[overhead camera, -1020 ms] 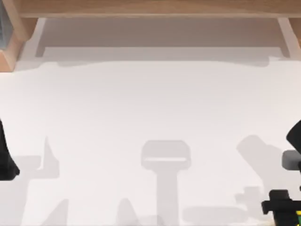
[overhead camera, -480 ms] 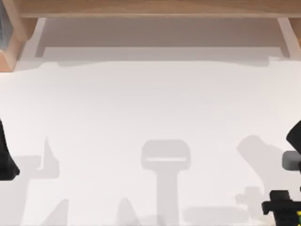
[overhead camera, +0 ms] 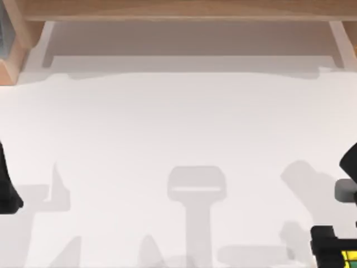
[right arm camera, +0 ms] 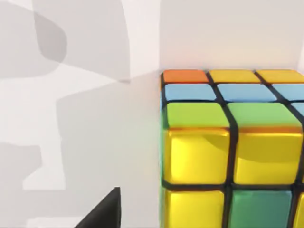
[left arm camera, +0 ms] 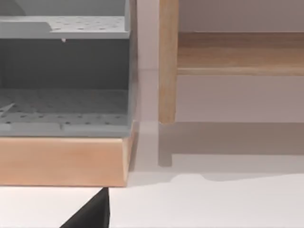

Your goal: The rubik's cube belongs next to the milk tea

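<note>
Our right gripper [overhead camera: 334,252] sits over the rubik's cube [overhead camera: 350,256] at the table's [overhead camera: 178,139] near right corner, finger state unclear, so an off-centre grasp could knock it off the edge.

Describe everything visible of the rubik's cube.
The rubik's cube looks glossy, like plastic: square stickers of yellow, green, light blue and orange, split by dark grid lines. It sits flat and upright on the white table. In the top view a yellow and green sliver of it peeks out at the table's near right corner, under the right gripper. Whether the gripper touches it cannot be told.
</note>
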Robot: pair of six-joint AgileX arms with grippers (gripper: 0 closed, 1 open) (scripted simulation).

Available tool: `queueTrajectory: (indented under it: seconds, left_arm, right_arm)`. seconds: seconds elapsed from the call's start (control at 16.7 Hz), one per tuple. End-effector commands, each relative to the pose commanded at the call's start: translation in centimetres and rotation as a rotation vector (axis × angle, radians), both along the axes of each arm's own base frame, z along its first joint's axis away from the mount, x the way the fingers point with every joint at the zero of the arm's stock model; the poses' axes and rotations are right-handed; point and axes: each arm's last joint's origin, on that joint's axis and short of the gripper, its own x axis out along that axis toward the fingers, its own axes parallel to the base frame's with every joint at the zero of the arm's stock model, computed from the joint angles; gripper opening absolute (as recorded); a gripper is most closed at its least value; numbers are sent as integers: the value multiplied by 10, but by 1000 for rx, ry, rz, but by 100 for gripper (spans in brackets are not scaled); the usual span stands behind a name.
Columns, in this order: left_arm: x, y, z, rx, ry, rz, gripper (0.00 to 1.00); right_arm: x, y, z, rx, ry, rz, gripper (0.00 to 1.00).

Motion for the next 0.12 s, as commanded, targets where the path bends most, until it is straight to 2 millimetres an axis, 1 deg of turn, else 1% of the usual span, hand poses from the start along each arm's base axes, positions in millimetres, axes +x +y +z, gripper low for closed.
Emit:
queueTrajectory:
  seconds: [0.12]
  left_arm:
    - [0,0,0,0,0,0,100]
  right_arm:
    - [0,0,0,0,0,0,100]
